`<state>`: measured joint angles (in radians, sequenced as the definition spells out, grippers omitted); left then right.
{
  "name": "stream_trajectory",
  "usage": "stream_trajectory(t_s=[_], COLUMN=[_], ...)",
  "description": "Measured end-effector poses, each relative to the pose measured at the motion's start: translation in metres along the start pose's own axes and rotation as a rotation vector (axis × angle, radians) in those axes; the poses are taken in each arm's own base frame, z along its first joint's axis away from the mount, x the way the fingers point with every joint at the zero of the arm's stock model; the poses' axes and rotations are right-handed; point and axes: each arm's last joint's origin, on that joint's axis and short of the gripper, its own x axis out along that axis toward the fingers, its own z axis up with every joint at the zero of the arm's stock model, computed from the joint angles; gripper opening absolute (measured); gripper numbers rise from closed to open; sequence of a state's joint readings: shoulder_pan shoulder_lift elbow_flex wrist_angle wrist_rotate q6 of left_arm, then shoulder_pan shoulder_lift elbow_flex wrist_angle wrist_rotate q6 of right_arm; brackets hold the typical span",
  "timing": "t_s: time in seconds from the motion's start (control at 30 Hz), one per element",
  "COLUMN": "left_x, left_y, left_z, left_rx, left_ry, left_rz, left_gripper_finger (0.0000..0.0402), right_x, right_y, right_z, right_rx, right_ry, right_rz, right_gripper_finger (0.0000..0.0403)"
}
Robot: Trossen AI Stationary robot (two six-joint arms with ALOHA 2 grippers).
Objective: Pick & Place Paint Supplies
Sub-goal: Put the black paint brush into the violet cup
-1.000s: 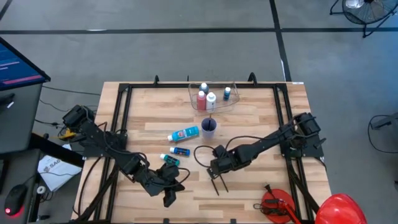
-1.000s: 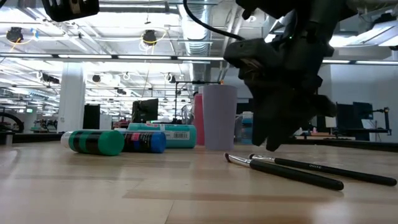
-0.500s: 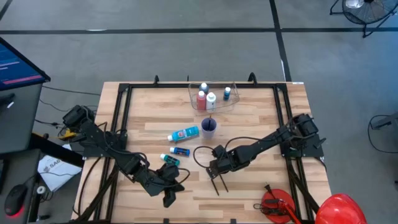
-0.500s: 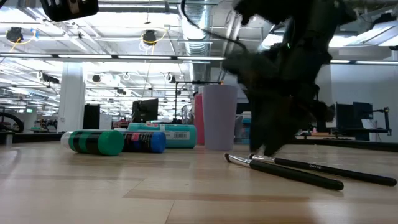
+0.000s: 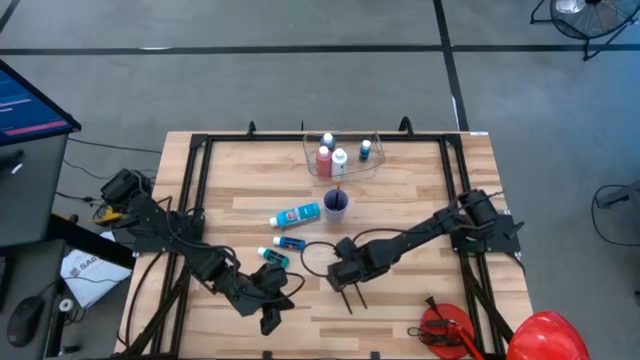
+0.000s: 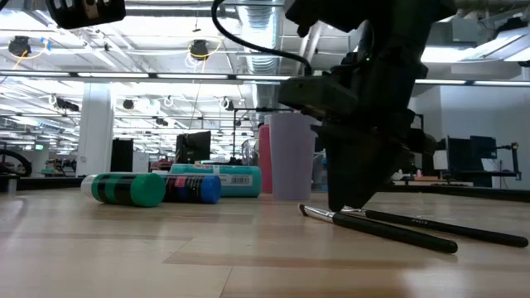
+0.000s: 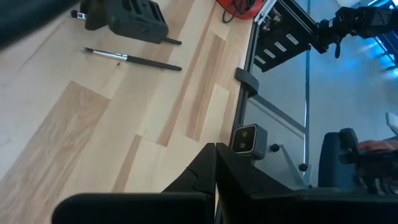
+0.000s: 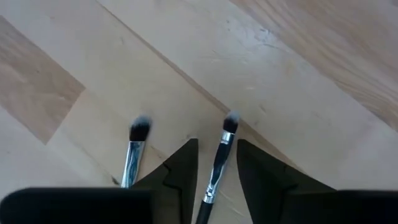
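We count 2 brushes (image 8: 217, 163) on the surface (image 5: 420, 190), lying side by side, the other one (image 8: 134, 152) just next to it. 3 paint tubes rest flat out in the open: 1 larger light blue (image 5: 297, 215), 1 small blue (image 5: 289, 243) and 1 teal (image 5: 272, 257). Inside the 1 clear tub (image 5: 343, 166) we see 4 small bottles standing: 1 red (image 5: 324, 160), 1 white (image 5: 340, 159), 2 blue (image 5: 366, 150). There is 1 purple cup (image 5: 336, 203), and we have 2 arms over the surface.
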<state>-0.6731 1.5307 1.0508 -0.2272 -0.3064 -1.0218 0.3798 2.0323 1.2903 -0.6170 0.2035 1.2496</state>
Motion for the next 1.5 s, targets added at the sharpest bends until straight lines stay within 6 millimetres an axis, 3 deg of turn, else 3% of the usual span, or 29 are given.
stream_trajectory(t_s=[0.37,0.67,0.83,1.17,1.5], left_x=[-0.001,-0.001,-0.001,-0.007,-0.047], left_y=[-0.001,0.000,0.000,-0.002,-0.006], left_z=[-0.002,-0.002,-0.002,-0.006,-0.008], left_rx=[-0.001,0.000,0.002,0.011,0.027], left_ry=[0.006,0.006,0.007,-0.063,-0.260], left_rz=[-0.001,0.004,0.011,0.057,0.139], left_gripper_finger=[0.0000,0.0000,0.0000,0.0000,0.0000], right_x=[0.004,-0.010,-0.032,-0.062,-0.143], right_y=[-0.006,0.008,0.026,0.035,-0.002], right_z=[0.003,0.012,0.026,0.062,0.115], right_rx=[0.014,-0.039,-0.074,-0.095,0.006], right_ry=[0.071,0.060,-0.031,-0.189,-0.587], right_rz=[-0.034,-0.045,0.007,0.028,-0.005], right_gripper_finger=[0.0011,0.0002,0.0001,0.0000,0.0000])
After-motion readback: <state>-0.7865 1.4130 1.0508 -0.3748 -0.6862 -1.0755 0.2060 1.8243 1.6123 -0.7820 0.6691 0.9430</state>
